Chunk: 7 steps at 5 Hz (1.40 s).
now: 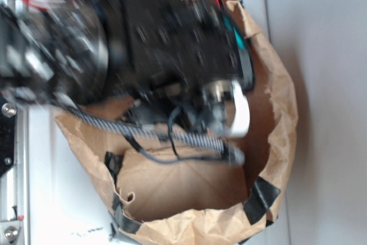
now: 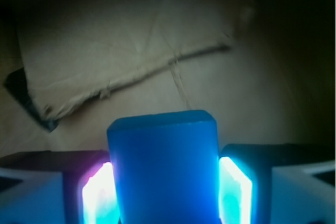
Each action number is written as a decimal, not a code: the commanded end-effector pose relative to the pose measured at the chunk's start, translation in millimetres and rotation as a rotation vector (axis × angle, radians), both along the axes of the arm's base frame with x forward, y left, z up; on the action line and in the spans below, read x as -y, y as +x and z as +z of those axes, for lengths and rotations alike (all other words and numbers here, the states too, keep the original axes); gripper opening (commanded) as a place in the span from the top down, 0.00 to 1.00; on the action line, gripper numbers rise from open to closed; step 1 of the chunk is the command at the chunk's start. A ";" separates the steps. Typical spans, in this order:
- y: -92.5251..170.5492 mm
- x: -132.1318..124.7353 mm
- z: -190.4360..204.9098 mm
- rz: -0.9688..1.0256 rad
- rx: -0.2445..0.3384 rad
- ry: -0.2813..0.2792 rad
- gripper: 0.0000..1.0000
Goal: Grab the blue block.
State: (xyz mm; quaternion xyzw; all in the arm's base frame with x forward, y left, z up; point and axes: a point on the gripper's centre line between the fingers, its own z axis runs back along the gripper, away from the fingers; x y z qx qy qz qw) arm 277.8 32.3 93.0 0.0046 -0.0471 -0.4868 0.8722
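Where the wrist view looks down past the end effector (image 2: pixel 164 187), the smooth, solid bright blue rectangular block (image 2: pixel 163 169) stands clamped between its two glowing fingers (image 2: pixel 97 195), each pad pressed flat against one side of it. Beneath it lies the creased brown paper floor of the crumpled brown paper bag (image 1: pixel 281 113), well apart from the block. In the exterior view the blurred black robot arm (image 1: pixel 155 44) reaches into the bag, hiding the block.
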 end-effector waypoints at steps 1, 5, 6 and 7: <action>-16.7 9.3 68.2 0.338 0.056 -0.121 1.00; 3.0 23.6 117.0 0.893 0.032 -0.051 1.00; 7.2 30.2 117.8 1.111 0.053 -0.001 1.00; 11.6 31.2 116.9 1.125 0.061 -0.006 1.00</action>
